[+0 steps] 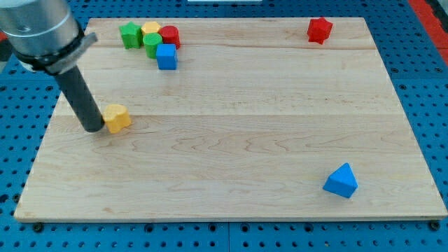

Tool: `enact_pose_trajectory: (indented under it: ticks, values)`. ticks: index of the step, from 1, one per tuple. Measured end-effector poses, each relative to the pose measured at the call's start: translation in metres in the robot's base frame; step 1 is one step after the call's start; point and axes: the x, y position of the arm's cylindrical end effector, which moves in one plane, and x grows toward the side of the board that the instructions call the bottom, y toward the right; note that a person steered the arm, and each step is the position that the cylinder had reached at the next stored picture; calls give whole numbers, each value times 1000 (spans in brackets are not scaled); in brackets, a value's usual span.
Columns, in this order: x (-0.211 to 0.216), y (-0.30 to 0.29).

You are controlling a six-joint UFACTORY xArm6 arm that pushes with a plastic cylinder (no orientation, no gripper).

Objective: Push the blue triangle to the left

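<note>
Camera view: my tip (94, 129) touches the yellow block (117, 117) at the desk's (231, 140) nine o'clock; blue triangle (341, 180) sits well apart at four o'clock. No jaws exist.

A pale wooden board (231, 140) fills most of the view. It is made of long planks laid side by side, and the grain runs from the view's left to the view's right, with thin seams between the planks. Around the board lies a blue metal surface (427, 91) with regular rows of small round holes — it shows at every edge of the view. At the view's top right corner a small red patch (435, 8) appears. The light is even and soft.
</note>
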Motion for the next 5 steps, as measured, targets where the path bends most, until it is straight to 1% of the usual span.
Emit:
enact_pose_trajectory:
  ticks: [1, 4, 5]
  values:
    - [18, 14]
    - [-98, 72]
    - [-122, 83]
